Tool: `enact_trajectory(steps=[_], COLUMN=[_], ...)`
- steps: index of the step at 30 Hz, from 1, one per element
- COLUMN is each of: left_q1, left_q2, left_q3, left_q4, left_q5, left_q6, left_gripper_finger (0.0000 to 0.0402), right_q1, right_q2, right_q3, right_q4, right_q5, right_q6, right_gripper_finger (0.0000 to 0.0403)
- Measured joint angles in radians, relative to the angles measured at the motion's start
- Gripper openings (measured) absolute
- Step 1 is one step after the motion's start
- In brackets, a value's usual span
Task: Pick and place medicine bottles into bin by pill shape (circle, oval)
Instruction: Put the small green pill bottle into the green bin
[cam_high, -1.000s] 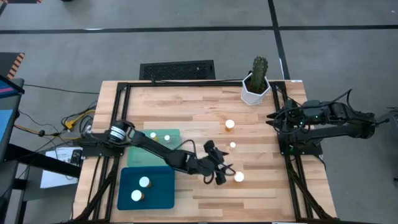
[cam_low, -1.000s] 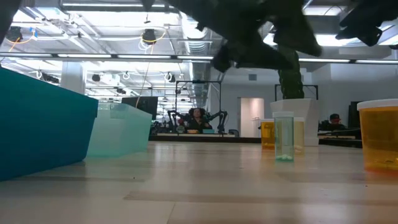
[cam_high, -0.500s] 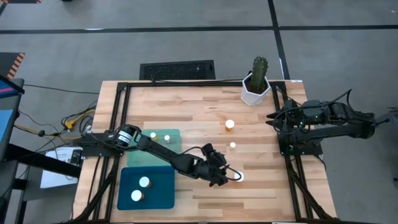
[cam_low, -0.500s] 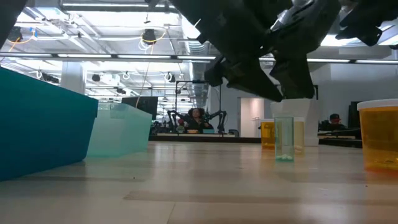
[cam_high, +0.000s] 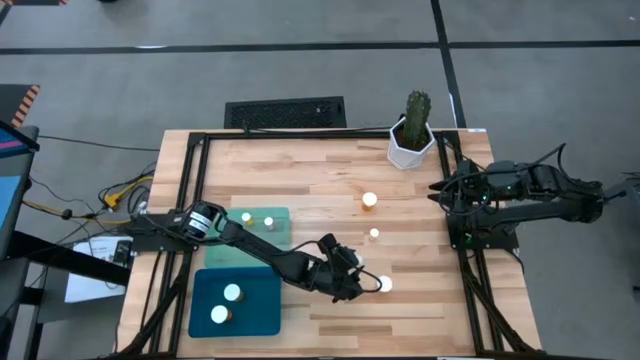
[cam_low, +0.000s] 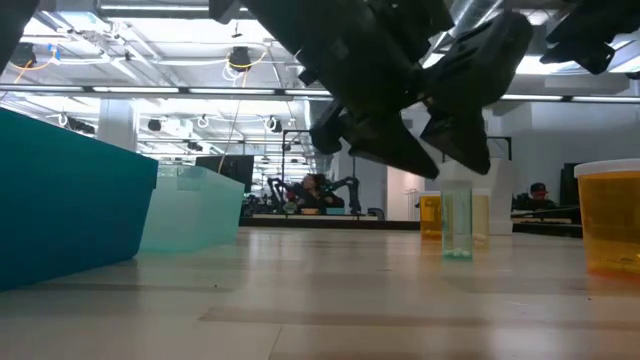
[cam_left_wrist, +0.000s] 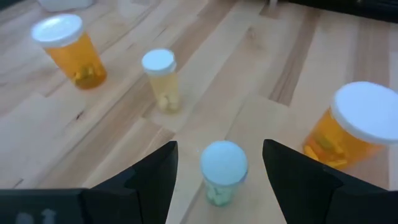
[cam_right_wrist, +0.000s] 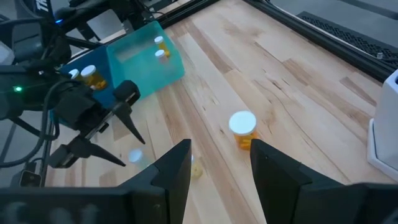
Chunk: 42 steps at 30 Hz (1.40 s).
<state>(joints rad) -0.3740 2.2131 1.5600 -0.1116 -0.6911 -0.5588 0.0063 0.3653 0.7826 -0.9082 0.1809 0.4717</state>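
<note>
My left gripper (cam_left_wrist: 219, 152) is open, low over the table's middle (cam_high: 360, 280). Its fingers stand on either side of a small clear bottle (cam_left_wrist: 222, 172) with a white cap and pale green pills, without touching it. That bottle stands upright on the wood (cam_low: 457, 222). A wide amber bottle (cam_left_wrist: 357, 127) stands close beside it (cam_high: 384, 284). A narrow pale yellow bottle (cam_left_wrist: 160, 79) and another amber one (cam_left_wrist: 67, 50) stand farther off. My right gripper (cam_right_wrist: 217, 180) is open and empty at the table's right side (cam_high: 450, 190).
A light teal bin (cam_high: 250, 240) holds two bottles and a dark teal bin (cam_high: 250, 305) holds two more, both at the table's left. A white pot with a cactus (cam_high: 410, 140) stands at the far edge. Black frame rails run along the table's sides.
My left gripper has come down toward the table at the small clear bottle, staying open, and has turned a little at the wrist. The bottles have stayed where they were.
</note>
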Motion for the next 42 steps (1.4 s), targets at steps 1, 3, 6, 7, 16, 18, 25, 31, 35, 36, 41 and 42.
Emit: enact_trajectory(steps=[1,3,6,7,16,18,25,31,35,36,41,42], left_q1=[0.000,0.000,0.001,0.001,0.011,0.016,0.020,0.020,0.020,0.020,0.020,0.019], left_q2=[0.000,0.000,0.009,0.014,0.016,0.016,0.016,0.016,0.016,0.015,0.008,0.005], left_q3=[0.000,0.000,0.000,0.000,-0.001,-0.001,-0.001,-0.001,-0.001,-0.001,-0.001,-0.001], left_q4=[0.005,0.009,0.028,0.032,0.018,0.018,0.016,0.013,0.013,0.013,0.010,0.013], left_q5=[-0.001,0.000,0.007,0.008,0.036,0.068,0.096,0.111,0.111,0.111,0.111,0.110], left_q6=[0.006,0.008,0.008,0.009,0.028,0.023,0.049,0.042,0.037,0.031,-0.019,-0.030], left_gripper_finger=[0.0229,0.0229,0.0229,0.0229,0.0211,0.0197,0.0157,0.0129,0.0115,0.0114,0.0114,0.0114], right_q1=[0.000,0.000,0.000,0.000,0.000,0.000,0.000,0.000,0.000,0.000,0.000,0.000], right_q2=[0.000,0.000,0.000,0.000,0.000,0.000,0.000,0.000,0.000,0.000,0.000,0.000], right_q3=[0.000,0.000,0.000,0.000,0.000,0.000,0.000,0.000,0.000,0.000,0.000,0.000], right_q4=[0.000,0.000,0.000,0.000,-0.004,-0.004,-0.004,-0.004,-0.004,-0.004,-0.004,-0.004], right_q5=[0.000,0.000,0.000,0.000,0.000,0.000,0.000,0.000,0.000,0.000,0.000,0.000], right_q6=[0.000,0.000,0.000,0.000,-0.001,-0.001,-0.001,-0.001,-0.001,-0.001,0.000,0.000], right_gripper_finger=[0.0175,0.0175,0.0175,0.0175,0.0175,0.0175,0.0175,0.0175,0.0175,0.0175,0.0175,0.0175])
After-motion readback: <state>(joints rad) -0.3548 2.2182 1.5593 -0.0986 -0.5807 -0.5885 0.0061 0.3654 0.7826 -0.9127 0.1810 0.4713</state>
